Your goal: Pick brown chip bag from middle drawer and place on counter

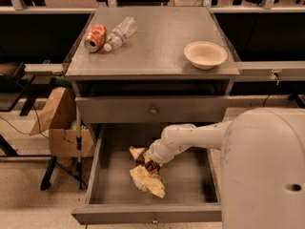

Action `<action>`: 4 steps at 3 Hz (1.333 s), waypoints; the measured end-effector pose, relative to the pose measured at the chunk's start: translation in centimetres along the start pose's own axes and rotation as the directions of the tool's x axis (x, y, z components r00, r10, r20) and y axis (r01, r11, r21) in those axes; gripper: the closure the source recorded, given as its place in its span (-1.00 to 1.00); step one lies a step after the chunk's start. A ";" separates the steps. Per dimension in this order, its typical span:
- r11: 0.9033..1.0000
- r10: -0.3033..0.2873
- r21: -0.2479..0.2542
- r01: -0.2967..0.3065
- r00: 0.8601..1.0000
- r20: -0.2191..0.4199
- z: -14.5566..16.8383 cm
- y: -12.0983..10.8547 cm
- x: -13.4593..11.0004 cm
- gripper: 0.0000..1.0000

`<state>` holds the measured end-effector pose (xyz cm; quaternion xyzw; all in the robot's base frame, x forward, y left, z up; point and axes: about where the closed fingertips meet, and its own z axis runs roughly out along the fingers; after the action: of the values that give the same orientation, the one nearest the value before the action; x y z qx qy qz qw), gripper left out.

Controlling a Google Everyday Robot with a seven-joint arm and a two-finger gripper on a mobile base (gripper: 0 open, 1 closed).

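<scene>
The brown chip bag lies crumpled in the open middle drawer, left of centre, its tan ends spread out and its dark middle under my gripper. My gripper reaches down into the drawer from the right on the white arm and is shut on the bag's dark middle. The fingertips are largely hidden by the bag and the wrist. The counter is the grey top above the drawers.
On the counter lie an orange soda can and a clear plastic bottle at the back left, and a cream bowl at the right. The upper drawer is closed. A paper bag and cardboard box stand left of the cabinet.
</scene>
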<state>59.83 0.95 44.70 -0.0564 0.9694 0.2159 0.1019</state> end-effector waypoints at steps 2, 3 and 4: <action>0.990 -0.107 0.105 0.097 0.990 0.096 -16.2 -1.8 -2.1 1.00; 0.977 -0.172 0.150 0.154 0.978 0.119 -24.8 -1.4 -3.2 1.00; 0.955 -0.271 0.167 0.247 0.952 0.140 -31.7 1.7 -4.2 1.00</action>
<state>58.20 -10.91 74.45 -0.1579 0.9555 0.1321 0.2112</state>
